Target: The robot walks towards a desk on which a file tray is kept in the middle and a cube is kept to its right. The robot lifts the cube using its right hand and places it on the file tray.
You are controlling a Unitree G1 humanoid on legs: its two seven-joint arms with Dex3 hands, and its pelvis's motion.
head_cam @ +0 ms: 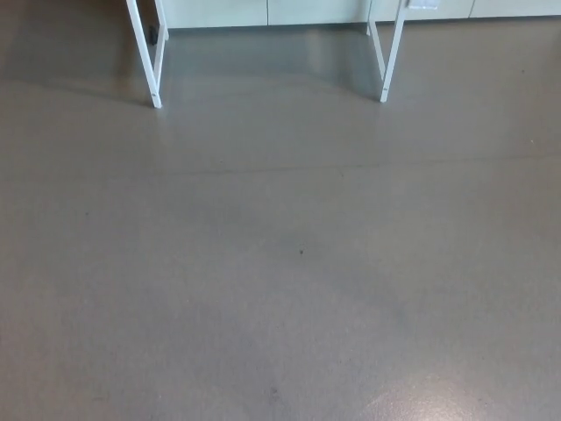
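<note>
I log only grey floor (280,263) and 2 white desk legs (145,53) ahead: neither hand shows, so its grip is untellable, and the cube and file tray lie above frame, presumably because the walk-up is unfinished.

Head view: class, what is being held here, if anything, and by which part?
It cannot be told: neither robot hand is in view. Only the floor and white desk legs show; no cube or tray is visible.
</note>
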